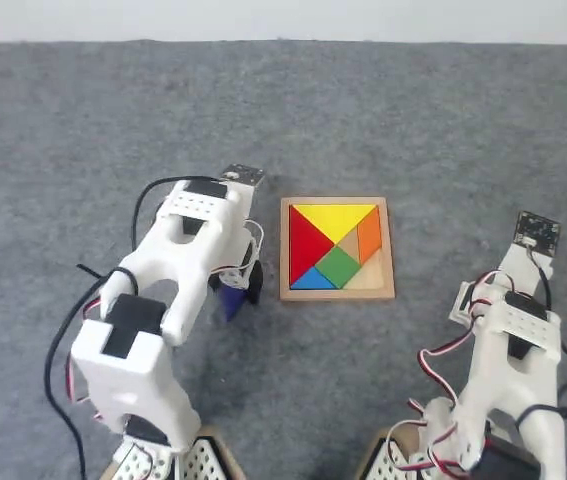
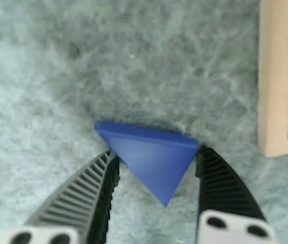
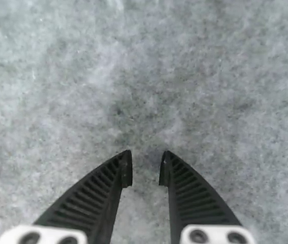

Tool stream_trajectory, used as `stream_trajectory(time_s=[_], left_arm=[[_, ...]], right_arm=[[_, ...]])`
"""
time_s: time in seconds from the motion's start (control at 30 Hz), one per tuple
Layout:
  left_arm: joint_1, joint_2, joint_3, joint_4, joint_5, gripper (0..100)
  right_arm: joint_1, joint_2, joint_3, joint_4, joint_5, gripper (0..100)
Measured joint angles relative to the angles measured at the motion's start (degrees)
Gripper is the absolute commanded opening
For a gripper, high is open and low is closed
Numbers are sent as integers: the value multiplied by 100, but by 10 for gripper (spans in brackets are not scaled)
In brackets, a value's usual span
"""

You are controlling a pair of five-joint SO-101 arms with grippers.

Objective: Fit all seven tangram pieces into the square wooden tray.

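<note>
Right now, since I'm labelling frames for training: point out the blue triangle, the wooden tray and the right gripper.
blue triangle [image 2: 151, 157]: left wrist view, middle of its face.
wooden tray [image 1: 284, 250]: high view, its left rim.
right gripper [image 3: 146, 168]: right wrist view, midway between its fingertips.

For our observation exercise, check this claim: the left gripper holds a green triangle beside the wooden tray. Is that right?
No. The triangle in the left gripper is blue, not green, as the left wrist view shows. The rest holds: it is gripped beside the wooden tray.
</note>
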Motion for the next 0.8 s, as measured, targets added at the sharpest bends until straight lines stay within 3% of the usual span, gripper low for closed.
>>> stream_trajectory(time_s=[0.17,0.43,0.8], left_arm=[[35,9,-44,0,-44,235],[202,9,-88,0,-35,130],[211,114,-352,-246,-800,160]], right_arm=[[0,0,0,0,0,104],[0,0,0,0,0,104],[0,0,0,0,0,104]])
